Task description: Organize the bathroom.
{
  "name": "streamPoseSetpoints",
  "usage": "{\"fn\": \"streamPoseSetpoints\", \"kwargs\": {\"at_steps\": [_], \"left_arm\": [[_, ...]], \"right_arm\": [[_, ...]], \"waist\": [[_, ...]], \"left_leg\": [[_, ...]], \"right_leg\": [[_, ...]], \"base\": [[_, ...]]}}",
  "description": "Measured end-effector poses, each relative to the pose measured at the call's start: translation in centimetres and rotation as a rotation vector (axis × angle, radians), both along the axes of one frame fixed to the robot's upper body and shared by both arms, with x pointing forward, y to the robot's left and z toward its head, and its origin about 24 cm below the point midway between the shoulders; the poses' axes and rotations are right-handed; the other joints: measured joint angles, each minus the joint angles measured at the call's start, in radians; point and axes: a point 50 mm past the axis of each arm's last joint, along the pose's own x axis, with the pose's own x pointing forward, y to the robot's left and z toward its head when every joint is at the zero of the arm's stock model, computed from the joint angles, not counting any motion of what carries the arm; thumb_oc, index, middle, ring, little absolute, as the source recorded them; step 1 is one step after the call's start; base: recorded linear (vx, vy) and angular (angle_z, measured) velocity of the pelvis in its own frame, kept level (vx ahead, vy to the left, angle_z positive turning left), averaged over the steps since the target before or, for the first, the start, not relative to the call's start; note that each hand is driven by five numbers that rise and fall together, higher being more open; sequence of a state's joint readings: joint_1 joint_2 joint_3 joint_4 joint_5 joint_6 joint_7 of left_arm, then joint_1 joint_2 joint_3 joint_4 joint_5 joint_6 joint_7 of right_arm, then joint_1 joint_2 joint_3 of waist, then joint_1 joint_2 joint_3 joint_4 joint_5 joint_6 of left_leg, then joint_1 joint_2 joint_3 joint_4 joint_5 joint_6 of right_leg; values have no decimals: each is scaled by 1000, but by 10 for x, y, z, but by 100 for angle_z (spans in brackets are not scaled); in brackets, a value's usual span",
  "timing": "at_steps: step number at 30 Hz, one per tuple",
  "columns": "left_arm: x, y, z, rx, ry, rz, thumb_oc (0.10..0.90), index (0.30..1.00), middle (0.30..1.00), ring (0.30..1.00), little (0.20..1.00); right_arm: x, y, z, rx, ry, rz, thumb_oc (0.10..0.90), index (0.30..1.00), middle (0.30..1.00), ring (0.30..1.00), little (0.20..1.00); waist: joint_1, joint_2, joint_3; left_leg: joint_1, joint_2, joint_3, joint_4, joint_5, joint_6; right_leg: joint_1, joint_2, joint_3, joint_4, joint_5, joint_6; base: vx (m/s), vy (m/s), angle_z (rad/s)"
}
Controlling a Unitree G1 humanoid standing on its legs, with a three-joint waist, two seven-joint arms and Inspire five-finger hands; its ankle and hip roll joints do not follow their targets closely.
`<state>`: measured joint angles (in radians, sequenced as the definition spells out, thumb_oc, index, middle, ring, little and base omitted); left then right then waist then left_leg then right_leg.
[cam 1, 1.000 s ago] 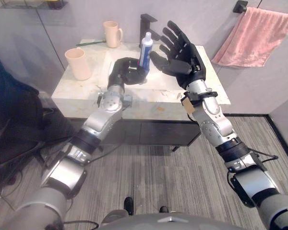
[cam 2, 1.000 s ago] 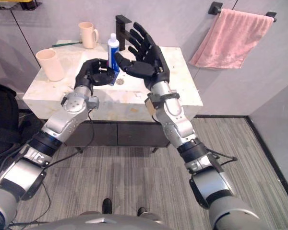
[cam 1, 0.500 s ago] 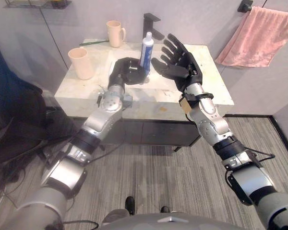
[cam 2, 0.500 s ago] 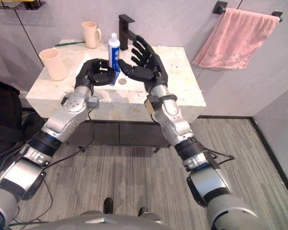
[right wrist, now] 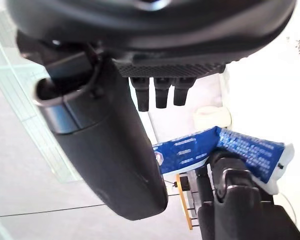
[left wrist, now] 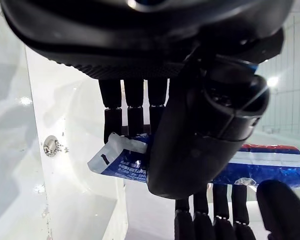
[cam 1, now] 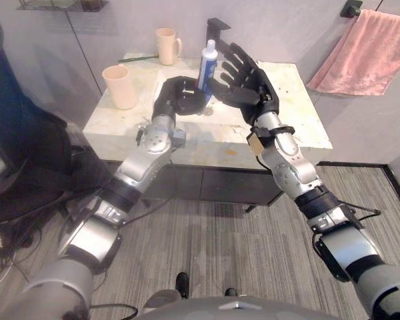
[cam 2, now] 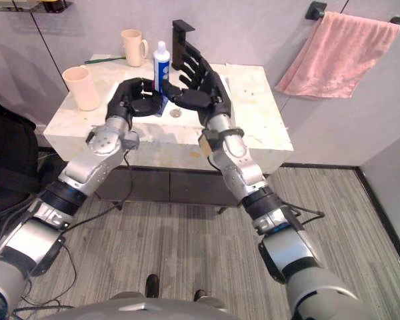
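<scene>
The left hand (cam 1: 180, 97) sits just above centre in the left eye view, over the white basin (cam 1: 187, 127) of the marble desk (cam 1: 300, 130). Its fingers (left wrist: 135, 107) and thumb are curled round the lower end of a blue and white tube (cam 1: 207, 63), which stands upright with its white cap on top. In the left wrist view the tube (left wrist: 270, 165) lies across the middle of the frame, its crimped end (left wrist: 110, 155) poking out past the thumb, with the basin drain (left wrist: 51, 146) at the left of the frame.

The right hand (cam 1: 243, 83) is just to the right of the tube, palm turned toward it, fingers (cam 1: 237, 57) straight and spread, holding nothing. It is very close to the tube; whether it touches cannot be told. In the right wrist view the tube (right wrist: 190, 152) shows past the straight fingers (right wrist: 160, 92), with the left hand (right wrist: 235, 190) gripping it at the lower right of the frame.

A black tap (cam 1: 217, 27) stands behind the tube at the top centre. A peach cup (cam 1: 121, 87) stands on the desk at the upper left, and a mug (cam 1: 167, 45) with a handle stands farther back, with a green toothbrush (cam 1: 137, 58) lying just left of it. A pink towel (cam 1: 370, 50) hangs from a black rail (cam 1: 352, 9) at the upper right. The floor (cam 1: 220, 240) below is grey striped.
</scene>
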<state>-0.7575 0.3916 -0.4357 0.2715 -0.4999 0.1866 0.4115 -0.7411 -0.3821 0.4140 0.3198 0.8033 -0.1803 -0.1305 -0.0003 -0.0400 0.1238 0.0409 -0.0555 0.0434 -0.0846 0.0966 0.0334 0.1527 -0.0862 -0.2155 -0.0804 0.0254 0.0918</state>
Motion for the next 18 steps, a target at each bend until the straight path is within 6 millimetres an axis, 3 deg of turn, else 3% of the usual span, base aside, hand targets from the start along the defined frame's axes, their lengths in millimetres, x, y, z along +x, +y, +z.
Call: {"fn": "streamPoseSetpoints", "kwargs": {"at_steps": [5,13,14,15,17,18], "left_arm": [[0,0,0,1,0,-1,400,300,300,300,300],[-2,-7,-5,22,12,-30,400,300,300,300,300],[-2,-7,-5,24,13,-33,400,300,300,300,300],[-2,-8,-5,25,13,-34,400,300,300,300,300],[-2,-8,-5,26,14,-36,400,300,300,300,300],[-2,-8,-5,26,13,-36,400,300,300,300,300]], "right_arm": [[1,9,11,15,-32,28,800,900,900,900,900],[0,12,11,22,-31,34,800,900,900,900,900],[0,12,11,22,-31,34,745,818,818,818,818],[0,12,11,23,-31,34,585,578,578,578,578],[0,12,11,22,-30,34,541,512,512,512,512],[0,12,10,22,-28,34,424,335,335,335,335]], "waist": [[-2,0,0],[-3,0,0],[-3,0,0],[-3,0,0],[-3,0,0],[-3,0,0]], "left_leg": [[0,-1,0,0,0,0],[1,-1,1,0,0,0],[1,-1,1,0,0,0],[1,-1,1,0,0,0],[1,-1,1,0,0,0],[1,-1,1,0,0,0]], "right_leg": [[0,-1,0,0,0,0],[0,-1,1,0,0,0],[0,-1,1,0,0,0],[0,-1,1,0,0,0],[0,-1,1,0,0,0],[0,-1,1,0,0,0]], "base": [[0,0,0],[0,0,0],[0,0,0],[0,0,0],[0,0,0],[0,0,0]]}}
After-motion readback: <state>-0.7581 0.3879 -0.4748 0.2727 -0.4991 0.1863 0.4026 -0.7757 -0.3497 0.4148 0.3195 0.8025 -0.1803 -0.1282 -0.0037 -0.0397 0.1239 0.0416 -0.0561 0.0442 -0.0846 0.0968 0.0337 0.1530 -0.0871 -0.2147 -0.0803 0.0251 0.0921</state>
